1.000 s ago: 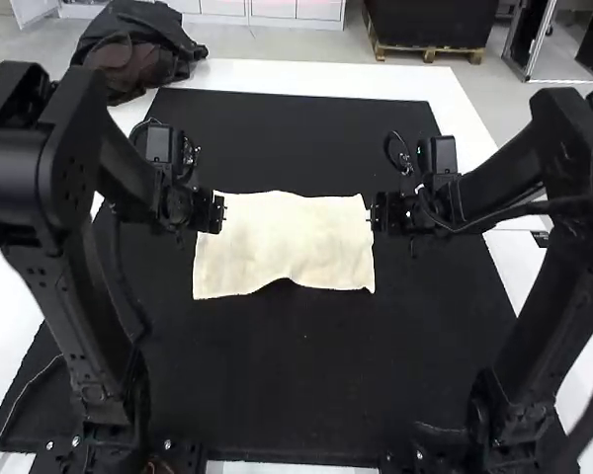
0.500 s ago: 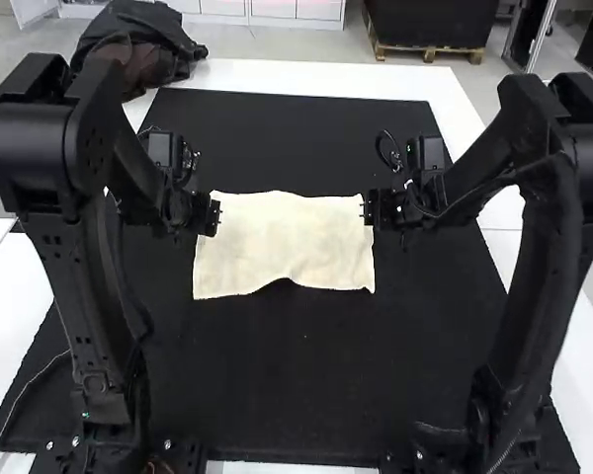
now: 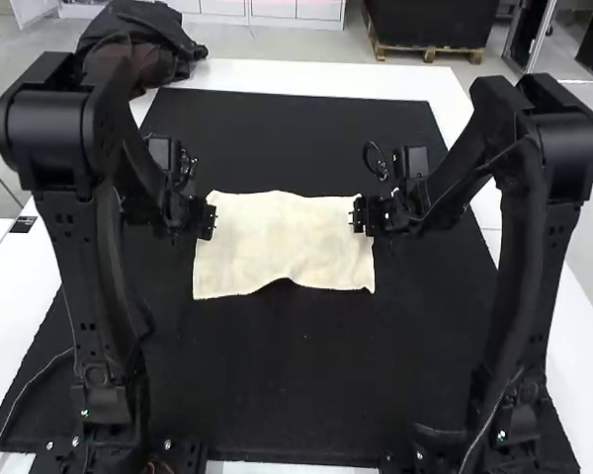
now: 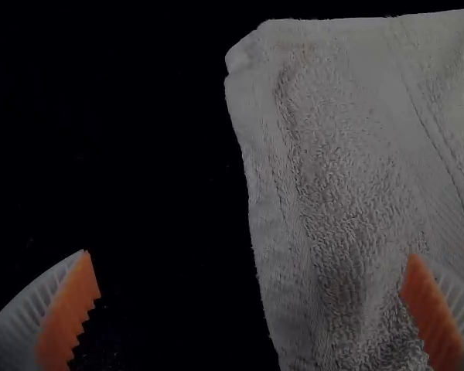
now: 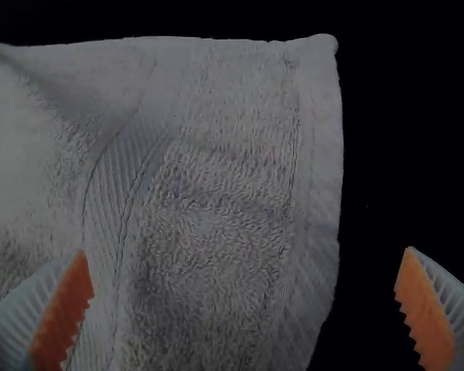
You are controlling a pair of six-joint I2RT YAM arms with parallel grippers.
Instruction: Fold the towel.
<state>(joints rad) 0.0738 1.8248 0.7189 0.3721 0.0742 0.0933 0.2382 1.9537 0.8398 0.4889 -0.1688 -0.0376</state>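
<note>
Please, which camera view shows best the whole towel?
The high view, because nearly the full outline of the towel is visible. The left and right wrist views each show one corner and nearby edges more closely.

Bright high view; both wrist views dim.

Right gripper (image 3: pixel 357 215) registers farther left in the high view, right of upper centre. Left gripper (image 3: pixel 213 222), upper left, registers slightly left of its earlier position.
</note>
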